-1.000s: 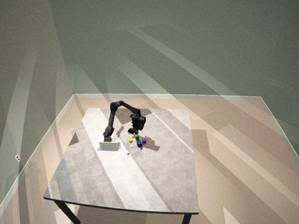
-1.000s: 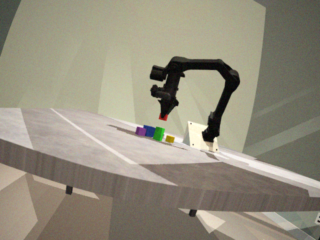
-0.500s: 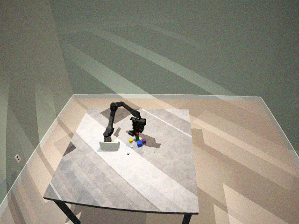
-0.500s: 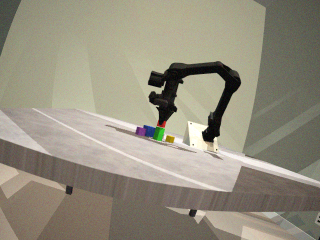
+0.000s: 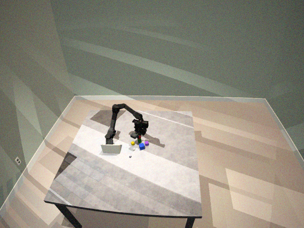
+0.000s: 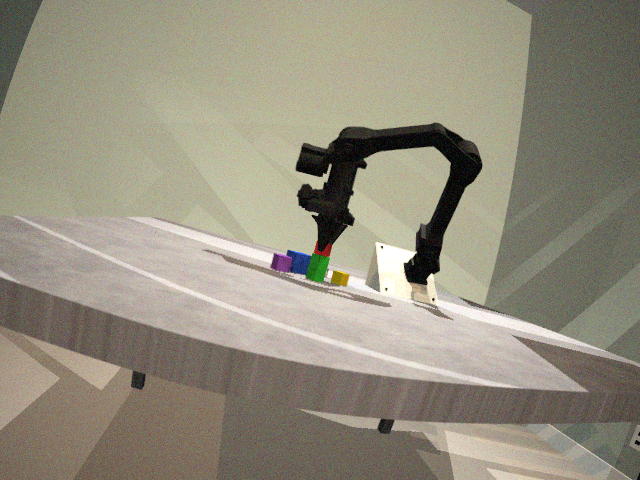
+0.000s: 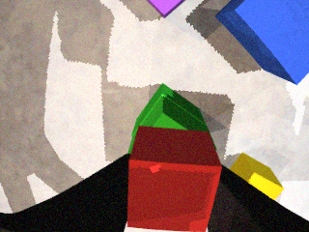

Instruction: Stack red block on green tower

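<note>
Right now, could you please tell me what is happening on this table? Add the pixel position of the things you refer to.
A black robot arm [image 5: 114,120] [image 6: 454,191] holds a red block [image 5: 139,137] [image 6: 325,250] [image 7: 174,195] in its jaws, directly over a green tower [image 5: 139,140] [image 6: 317,267] [image 7: 163,119]. In the exterior view the block appears to meet the tower's top, but I cannot tell whether it bears on it. The tower is standing, and the jaws are closed on the block, so it is not resting there on its own. Blue [image 5: 141,146] [image 6: 298,262] [image 7: 277,39], purple [image 5: 147,143] [image 6: 281,262] [image 7: 165,6] and yellow [image 5: 132,143] [image 6: 339,277] [image 7: 266,186] blocks lie nearby.

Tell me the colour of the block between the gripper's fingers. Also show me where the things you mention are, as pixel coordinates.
Red [image 5: 139,137] [image 7: 174,195]; it shows best in the wrist view.
</note>
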